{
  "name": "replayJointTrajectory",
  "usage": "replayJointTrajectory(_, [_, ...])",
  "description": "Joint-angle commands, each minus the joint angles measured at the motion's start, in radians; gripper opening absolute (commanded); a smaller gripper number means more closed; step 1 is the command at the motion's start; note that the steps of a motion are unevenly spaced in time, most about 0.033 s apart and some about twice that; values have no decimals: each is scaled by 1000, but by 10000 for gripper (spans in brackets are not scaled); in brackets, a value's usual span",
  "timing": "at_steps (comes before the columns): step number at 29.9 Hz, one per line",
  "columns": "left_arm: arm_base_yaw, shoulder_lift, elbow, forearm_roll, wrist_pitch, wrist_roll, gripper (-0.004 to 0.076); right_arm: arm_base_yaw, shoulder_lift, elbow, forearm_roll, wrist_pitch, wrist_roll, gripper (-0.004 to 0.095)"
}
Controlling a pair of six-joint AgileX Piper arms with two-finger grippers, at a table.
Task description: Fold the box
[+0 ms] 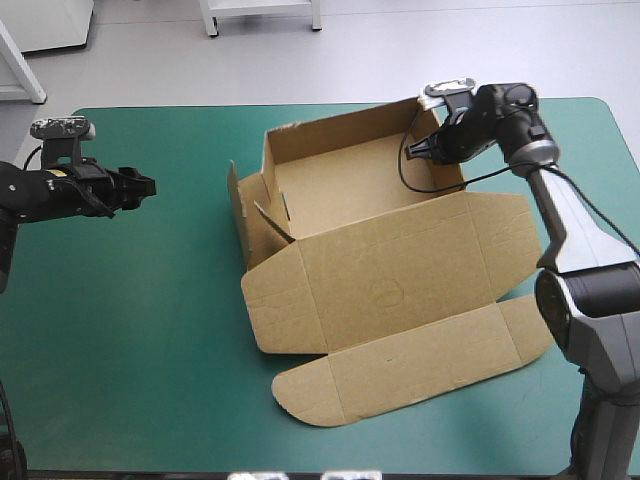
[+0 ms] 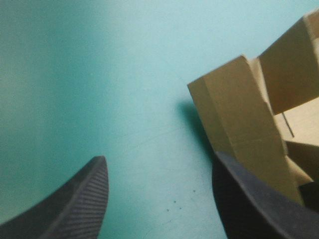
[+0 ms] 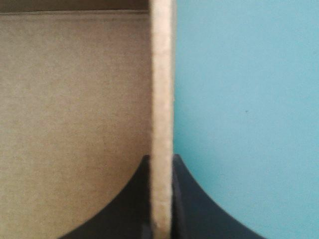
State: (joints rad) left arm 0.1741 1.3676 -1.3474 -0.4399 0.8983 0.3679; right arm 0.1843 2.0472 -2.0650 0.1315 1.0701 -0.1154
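**Bench and box, seen from above.** The bench (image 1: pixel 150 320), under its teal-green cover, filled most of the high view. The brown box (image 1: pixel 385 285) lay at centre and slightly to the right. Its tray (image 1: pixel 345 180) stood open at upper centre with walls raised. Its lid (image 1: pixel 400 270) lay flat toward the lower centre and ended in a rounded front flap (image 1: pixel 410 365).

The right arm (image 1: pixel 570 230) entered from the lower right and reached up to the tray's right wall (image 1: pixel 428 125). There the right jaws were pinching that wall. In the right wrist view the board's pale edge (image 3: pixel 162 99) ran straight between the two black fingers (image 3: pixel 124 214), which pressed against it from either side. The tray floor lay on one side of the edge and the cover on the other.

The left arm (image 1: pixel 60 190) lay at the middle left, clear of the box. The left jaws were spread over bare cover. In the left wrist view their fingers (image 2: pixel 75 204) stood well apart, with a corner of the box (image 2: pixel 234 109) ahead of one finger.
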Motion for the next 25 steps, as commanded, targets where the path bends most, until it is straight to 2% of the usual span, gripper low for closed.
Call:
replayJointTrajectory(1, [-5,-29,-26,-83,-77,17,442,-56,-154,-41,114,-49,-45,-13])
replayJointTrajectory(5, [-5,-10,-26,-145,-109,36,442,-109,-223,-41,241,-67,-103,-13])
replayJointTrajectory(9, [-5,43,-26,-300,-108,132,442,-178,-272,-41,356,-64,-158,-13])
replayJointTrajectory(14, [-5,134,-26,-536,-56,294,442,-249,-288,-41,471,-32,-201,-13])
replayJointTrajectory(20, [-5,228,-26,-910,73,546,442,-255,-288,-41,488,-36,-205,-13])
replayJointTrajectory(25, [-7,286,-26,-1134,256,718,442,-255,-282,-40,505,-50,-212,-13])
